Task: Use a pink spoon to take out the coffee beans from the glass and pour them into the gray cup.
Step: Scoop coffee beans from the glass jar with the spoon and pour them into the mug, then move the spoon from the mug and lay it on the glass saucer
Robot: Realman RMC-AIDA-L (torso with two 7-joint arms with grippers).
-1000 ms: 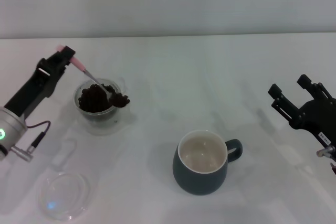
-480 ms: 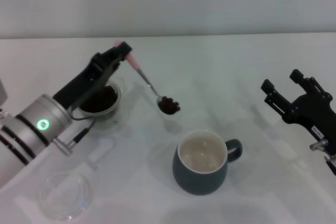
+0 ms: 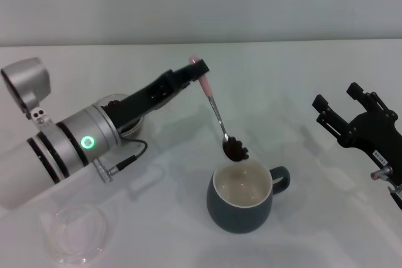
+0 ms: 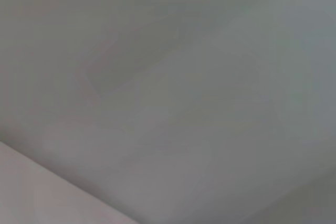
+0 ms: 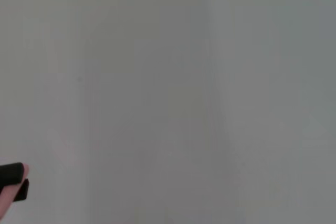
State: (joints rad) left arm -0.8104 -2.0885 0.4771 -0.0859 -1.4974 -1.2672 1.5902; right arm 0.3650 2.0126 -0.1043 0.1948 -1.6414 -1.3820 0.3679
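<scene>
On the table point(image 3: 301, 80), the cup point(image 3: 241, 198) stands near centre. The spoon point(image 3: 220, 117) (beans point(image 3: 235, 149) in its bowl) hangs at its 12 o'clock; the glass point(image 3: 130, 125) lies at 10 o'clock, the dish point(image 3: 74, 233) at 8 o'clock.

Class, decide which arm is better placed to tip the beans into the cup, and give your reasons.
Left. Its gripper holds the spoon, with the beans at the cup rim. The right gripper is open, off to the side.

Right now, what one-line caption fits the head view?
Left tool holds the spoon, loaded with beans, just above the cup rim; right tool idles.
</scene>
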